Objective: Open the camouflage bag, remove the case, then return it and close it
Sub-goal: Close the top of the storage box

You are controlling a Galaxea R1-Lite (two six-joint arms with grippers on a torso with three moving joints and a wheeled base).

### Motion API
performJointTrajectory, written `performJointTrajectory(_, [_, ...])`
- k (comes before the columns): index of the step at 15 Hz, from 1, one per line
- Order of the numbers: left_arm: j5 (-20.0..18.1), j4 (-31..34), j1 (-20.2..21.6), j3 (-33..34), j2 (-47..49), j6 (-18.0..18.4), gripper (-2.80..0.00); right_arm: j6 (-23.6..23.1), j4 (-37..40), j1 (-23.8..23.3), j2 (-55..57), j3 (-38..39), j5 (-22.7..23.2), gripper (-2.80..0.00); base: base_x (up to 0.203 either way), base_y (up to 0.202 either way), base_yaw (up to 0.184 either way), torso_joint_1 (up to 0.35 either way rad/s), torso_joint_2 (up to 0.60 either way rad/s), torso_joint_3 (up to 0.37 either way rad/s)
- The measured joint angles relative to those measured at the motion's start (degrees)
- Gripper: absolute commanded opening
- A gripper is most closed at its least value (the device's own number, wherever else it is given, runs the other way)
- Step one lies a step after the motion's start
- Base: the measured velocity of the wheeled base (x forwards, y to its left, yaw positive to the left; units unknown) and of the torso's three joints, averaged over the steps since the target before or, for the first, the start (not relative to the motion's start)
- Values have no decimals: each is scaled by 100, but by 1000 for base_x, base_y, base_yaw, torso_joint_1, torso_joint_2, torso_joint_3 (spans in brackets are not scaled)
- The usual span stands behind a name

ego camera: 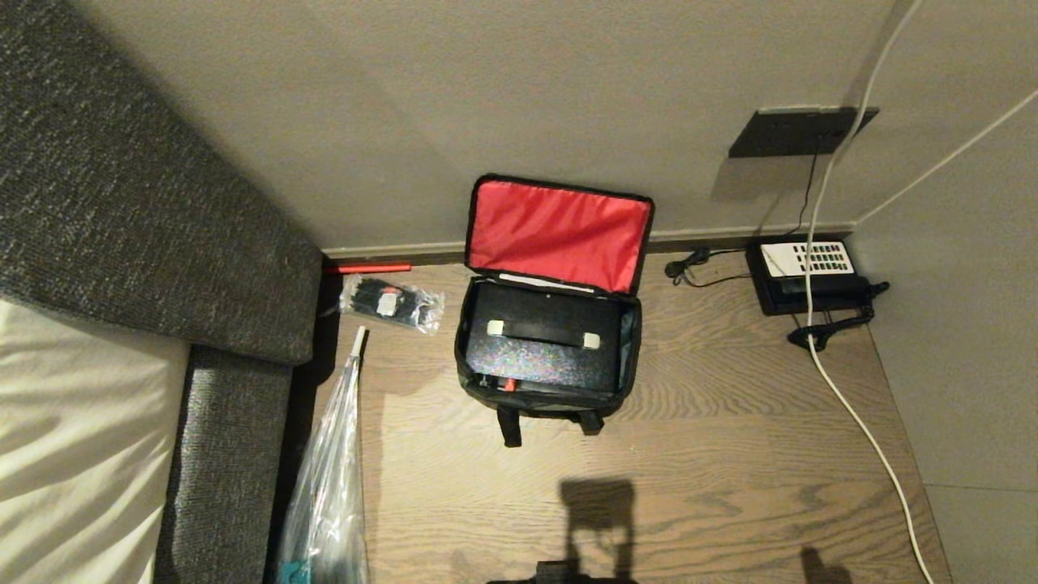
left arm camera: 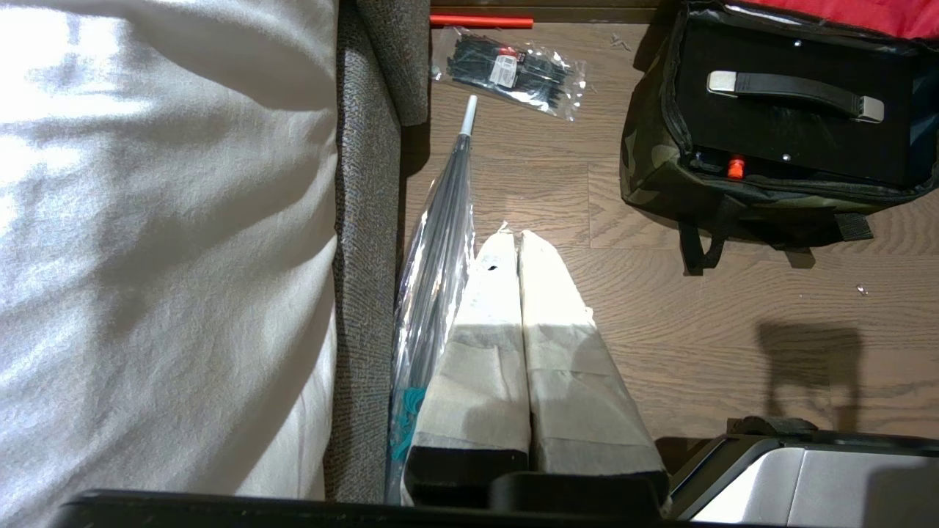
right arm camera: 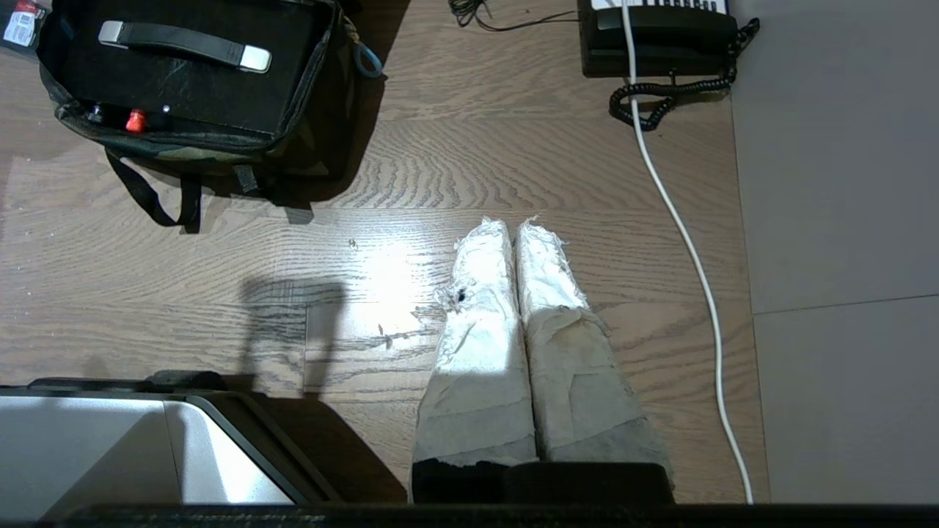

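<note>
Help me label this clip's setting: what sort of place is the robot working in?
Probably a hotel room or bedroom corner: a wooden floor beside a bed with white bedding and a grey upholstered frame, plus a black desk telephone sitting on the floor by the wall. The open camouflage bag stands between them.

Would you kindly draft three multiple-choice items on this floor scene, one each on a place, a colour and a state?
1. Where does the case lie?
A. inside the camouflage bag
B. on the bed
C. beside the telephone

2. What colour is the bag's lid lining?
A. blue
B. red
C. yellow

3. How do the right gripper and left gripper stand?
A. both wide open
B. one clamped on the handle
C. both shut, holding nothing

Answers:
1 A: the case fills the open bag.
2 B: the raised lid shows red.
3 C: each pair of fingertips meets over bare floor, away from the bag.
</note>
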Motion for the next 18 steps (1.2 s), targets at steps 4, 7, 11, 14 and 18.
performJointTrajectory(4, [2, 18, 0, 0, 0, 7, -280, 3, 5, 0, 0, 0, 0, -280, 0, 0, 0, 0, 0, 0])
performJointTrajectory(7, [-8, 19, 0, 0, 0, -48, -280, 2, 6, 0, 2, 0, 2, -280, 0, 0, 0, 0, 0, 0])
performJointTrajectory(11, [-1, 2, 0, 0, 0, -33, -280, 2, 9, 0, 4, 0, 0, -280, 130, 0, 2, 1, 2, 2])
performJointTrajectory(14, [2, 0, 0, 0, 0, -48, -280, 2, 9, 0, 4, 0, 0, -280, 191, 0, 1, 4, 1, 2])
performJointTrajectory(18, [2, 0, 0, 0, 0, -50, -280, 2, 9, 0, 6, 0, 0, -280, 146, 0, 0, 5, 3, 1])
